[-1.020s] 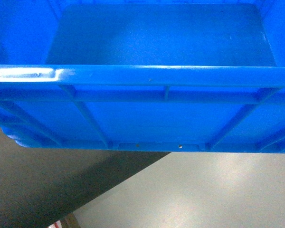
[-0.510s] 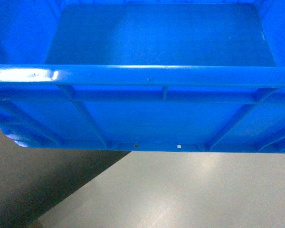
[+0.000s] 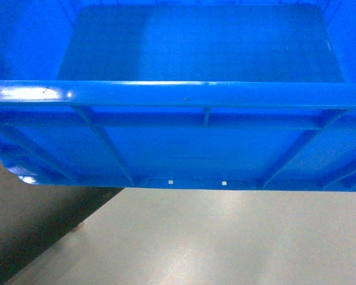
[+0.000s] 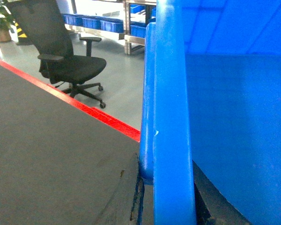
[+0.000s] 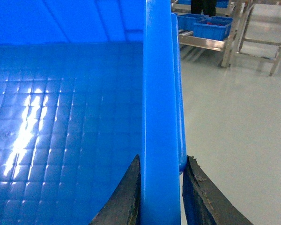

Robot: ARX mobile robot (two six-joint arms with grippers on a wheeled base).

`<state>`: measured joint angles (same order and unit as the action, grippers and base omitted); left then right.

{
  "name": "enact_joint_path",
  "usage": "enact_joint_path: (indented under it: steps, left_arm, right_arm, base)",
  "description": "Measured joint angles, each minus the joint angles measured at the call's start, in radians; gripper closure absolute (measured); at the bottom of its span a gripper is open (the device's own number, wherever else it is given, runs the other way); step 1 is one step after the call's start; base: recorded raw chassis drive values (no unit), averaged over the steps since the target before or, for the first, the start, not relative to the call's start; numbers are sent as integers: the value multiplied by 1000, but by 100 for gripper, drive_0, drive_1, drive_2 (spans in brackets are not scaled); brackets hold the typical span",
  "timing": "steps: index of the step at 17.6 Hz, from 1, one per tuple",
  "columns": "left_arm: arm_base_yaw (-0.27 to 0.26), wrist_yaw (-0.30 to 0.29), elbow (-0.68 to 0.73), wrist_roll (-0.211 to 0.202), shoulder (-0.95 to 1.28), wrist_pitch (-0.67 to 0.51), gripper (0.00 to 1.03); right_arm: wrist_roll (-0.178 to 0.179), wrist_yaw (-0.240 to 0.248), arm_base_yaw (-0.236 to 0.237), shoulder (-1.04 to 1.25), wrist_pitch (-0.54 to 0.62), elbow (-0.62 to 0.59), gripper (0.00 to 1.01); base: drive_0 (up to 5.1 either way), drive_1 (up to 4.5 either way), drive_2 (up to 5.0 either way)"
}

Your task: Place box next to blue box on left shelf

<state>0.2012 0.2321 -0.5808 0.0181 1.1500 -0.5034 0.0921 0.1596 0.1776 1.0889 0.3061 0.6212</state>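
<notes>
The box (image 3: 184,148) hangs in the air between my two arms, carried over bare floor (image 3: 225,237) and not resting on anything. Its long axis runs side to side across my head view, near wall and rim facing me, with the empty inside visible above that rim.

My right gripper (image 5: 160,187) is clamped on the right end wall: one dark finger sits inside the box, the other outside, and the rim stands pinched between them. My left gripper (image 4: 164,197) is at the left end wall, where dark finger material shows on both sides of the rim; I judge it clamped on that wall too, though less of it is visible. So the box lies directly between the grippers, neither arm nearer than the other.

The head view shows nothing of the shelf; the box fills it, with only floor and a dark mat (image 3: 29,225) below. The left wrist view adds that mat, a red line (image 4: 84,108), an office chair (image 4: 65,56) and distant racks with blue boxes (image 4: 103,23). The right wrist view shows a rack (image 5: 210,42) holding blue boxes ahead on the right. Which of these is the left shelf I cannot tell.
</notes>
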Motion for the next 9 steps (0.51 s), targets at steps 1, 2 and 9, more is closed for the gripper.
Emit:
enact_joint_path:
  steps: [1,2,9]
  left_arm:
    - [0,0,0,0,0,0,87]
    - [0,0,0,0,0,0,87]
    - [0,0,0,0,0,0,87]
  right_arm:
    - [0,0,0,0,0,0,83]
    - [0,0,0,0,0,0,83]
    - [0,0,0,0,0,0,83]
  base:
    - [-159,-159,-159]
    - [-159,-159,-159]
    - [-159,-159,-159]
